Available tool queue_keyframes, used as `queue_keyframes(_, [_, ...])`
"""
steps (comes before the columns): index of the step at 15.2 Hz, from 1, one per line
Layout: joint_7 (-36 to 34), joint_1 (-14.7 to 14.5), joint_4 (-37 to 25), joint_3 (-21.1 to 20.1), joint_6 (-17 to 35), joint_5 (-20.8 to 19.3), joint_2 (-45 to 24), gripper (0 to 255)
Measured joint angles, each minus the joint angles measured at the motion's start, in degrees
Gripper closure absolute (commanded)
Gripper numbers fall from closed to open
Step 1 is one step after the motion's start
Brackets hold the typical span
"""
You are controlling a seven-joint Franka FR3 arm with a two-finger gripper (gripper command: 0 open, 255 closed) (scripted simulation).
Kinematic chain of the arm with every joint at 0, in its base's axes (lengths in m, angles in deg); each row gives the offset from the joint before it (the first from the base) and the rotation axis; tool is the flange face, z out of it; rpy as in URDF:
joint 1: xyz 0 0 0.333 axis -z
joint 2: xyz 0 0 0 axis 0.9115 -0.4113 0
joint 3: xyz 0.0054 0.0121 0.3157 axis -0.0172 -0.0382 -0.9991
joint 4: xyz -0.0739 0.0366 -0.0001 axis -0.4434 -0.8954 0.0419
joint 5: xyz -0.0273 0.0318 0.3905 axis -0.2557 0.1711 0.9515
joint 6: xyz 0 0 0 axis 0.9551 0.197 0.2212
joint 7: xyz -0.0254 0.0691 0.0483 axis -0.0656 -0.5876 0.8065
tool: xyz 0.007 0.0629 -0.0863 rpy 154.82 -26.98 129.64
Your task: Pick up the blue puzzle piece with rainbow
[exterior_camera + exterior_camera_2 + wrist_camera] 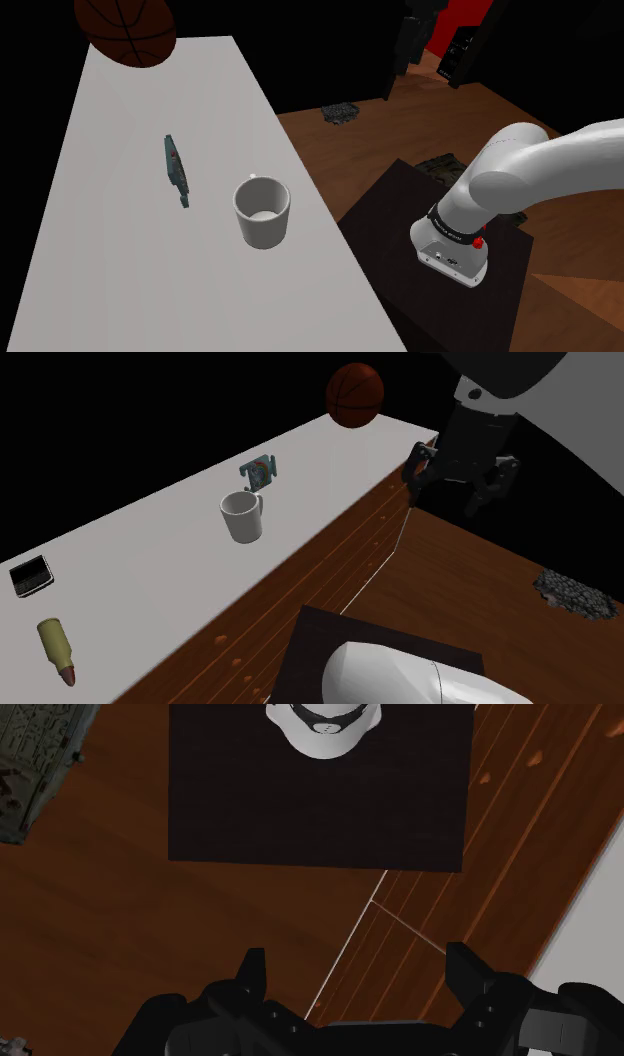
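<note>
Wood floor [480,582] lies below my hand [455,484], open and empty, well off the mug [243,517]; on the desk [150,562] the puzzle piece [260,472] stands near that mug.

1 ea.: puzzle pc [177,170], mug [262,212], b-ball [355,395], phone [30,576], bullet [57,649]

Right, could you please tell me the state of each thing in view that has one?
tool: open, holding nothing, over the wooden floor.
puzzle piece: standing on edge on the table, not held.
mug: upright, empty.
phone: lying flat.
cartridge: lying on its side.
</note>
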Motion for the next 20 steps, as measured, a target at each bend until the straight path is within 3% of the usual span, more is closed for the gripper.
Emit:
queue_keyframes(3, [-2.4,-0.3,-0.2,-1.8,0.7,1.3,-0.7,0])
queue_keyframes(10, [-15.7,-1.8,-1.4,-11.4,5.4,7.8,-4.7,0])
queue_keyframes(20, [-34.9,-1.6,-9.8,-24.8,13.7,11.3,-18.5,0])
